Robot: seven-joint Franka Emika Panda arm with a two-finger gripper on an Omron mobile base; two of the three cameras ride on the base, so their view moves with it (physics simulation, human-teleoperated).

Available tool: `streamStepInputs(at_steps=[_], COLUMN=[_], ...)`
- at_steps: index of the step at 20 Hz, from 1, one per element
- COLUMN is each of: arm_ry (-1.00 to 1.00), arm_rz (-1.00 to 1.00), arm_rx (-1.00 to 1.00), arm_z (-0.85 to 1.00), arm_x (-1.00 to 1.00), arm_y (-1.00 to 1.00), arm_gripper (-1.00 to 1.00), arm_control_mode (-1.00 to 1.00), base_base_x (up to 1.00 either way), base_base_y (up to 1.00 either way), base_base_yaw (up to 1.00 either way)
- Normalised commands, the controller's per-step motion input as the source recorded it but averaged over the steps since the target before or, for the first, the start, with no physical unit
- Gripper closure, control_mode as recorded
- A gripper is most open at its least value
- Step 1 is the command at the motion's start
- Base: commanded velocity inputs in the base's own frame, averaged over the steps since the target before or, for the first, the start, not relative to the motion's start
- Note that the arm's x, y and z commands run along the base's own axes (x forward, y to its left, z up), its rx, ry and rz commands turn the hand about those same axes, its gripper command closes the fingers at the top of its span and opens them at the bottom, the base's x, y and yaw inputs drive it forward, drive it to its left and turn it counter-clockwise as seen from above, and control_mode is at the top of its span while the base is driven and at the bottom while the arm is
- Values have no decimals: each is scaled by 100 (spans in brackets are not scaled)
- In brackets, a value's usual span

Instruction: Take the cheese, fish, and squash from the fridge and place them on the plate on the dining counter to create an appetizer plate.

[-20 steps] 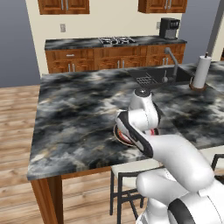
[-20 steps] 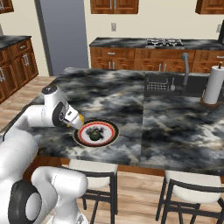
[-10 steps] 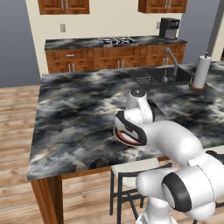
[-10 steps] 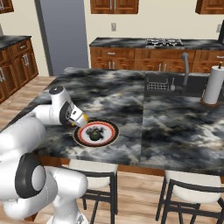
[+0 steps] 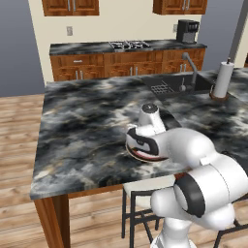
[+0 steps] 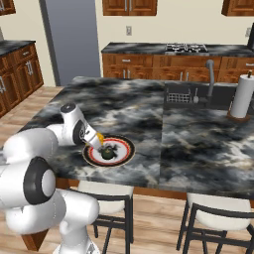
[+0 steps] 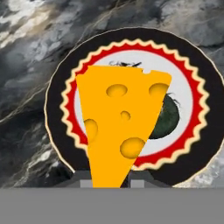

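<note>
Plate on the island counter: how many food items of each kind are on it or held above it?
Cheese: 1, held by the gripper above the plate
Squash: 1, on the plate
Fish: 1, mostly hidden
Total: 3

Warm plank wood floor [image 5: 19, 126] all around. Cream back wall [image 6: 198, 25] with brown wooden cabinets [image 6: 130, 6] up top, matching lower cabinets [image 5: 97, 65] under a marbled wall counter [image 5: 87, 47]. Metal-framed white stools [image 6: 218, 216] tucked in front.
</note>
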Motion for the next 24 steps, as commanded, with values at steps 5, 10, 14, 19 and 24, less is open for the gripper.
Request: streamStepInputs(at_steps=[5, 10, 14, 19, 24], arm_ry=[0, 0, 0, 0, 3], arm_rz=[-5, -5, -5, -4, -5], arm_rx=[0, 0, 0, 0, 0], arm_z=[-22, -20, -20, -13, -2], arm_x=[30, 32, 31, 28, 10], arm_y=[0, 0, 0, 0, -1], arm_gripper=[100, 100, 100, 100, -100], arm_control_mode=[-100, -100, -100, -100, -100], base_base_x=[0, 0, 0, 0, 0], base_base_y=[0, 0, 0, 0, 0], base_base_yaw=[0, 0, 0, 0, 0])
